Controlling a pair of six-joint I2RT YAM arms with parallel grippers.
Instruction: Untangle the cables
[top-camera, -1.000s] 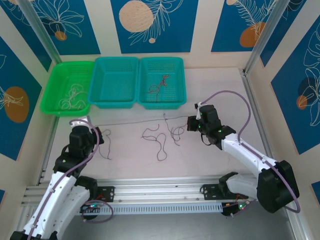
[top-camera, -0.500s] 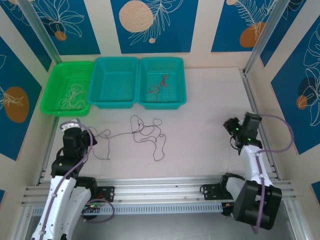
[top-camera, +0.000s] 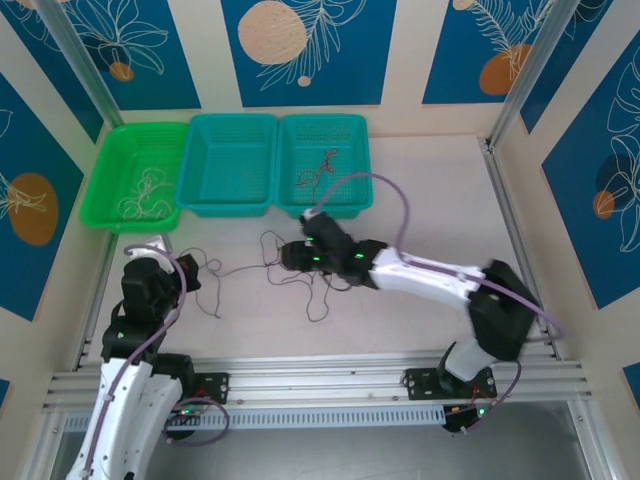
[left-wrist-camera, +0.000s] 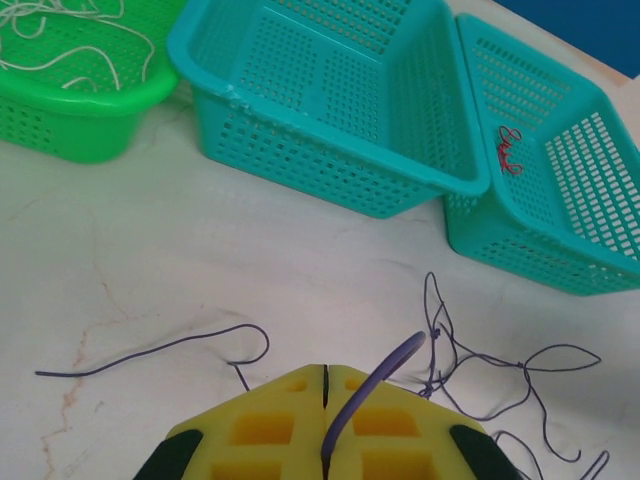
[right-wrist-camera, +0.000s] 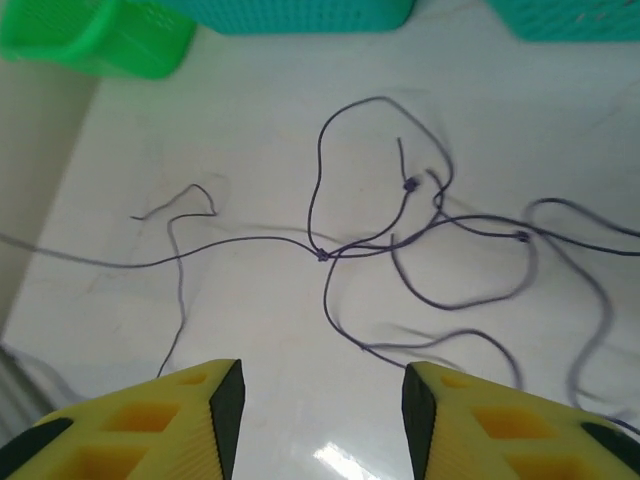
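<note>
**Knots liable to tighten under a pull**

The cables (right-wrist-camera: 322, 254) lay tangled on the surface (top-camera: 430, 200), just in front of the middle basket (top-camera: 232, 208). One strand was clamped in the left gripper (left-wrist-camera: 325, 378), its jaws together. The right gripper (right-wrist-camera: 322, 395) was held over the tangle, jaws apart. A hard sideways pull could cinch the small knots.

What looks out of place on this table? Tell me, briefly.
The dark cables lie in a knotted sprawl on the table, in front of the teal baskets, strands crossing and looping over each other. One strand is clamped in the shut left end effector. Nothing looks spilled or damaged.
</note>
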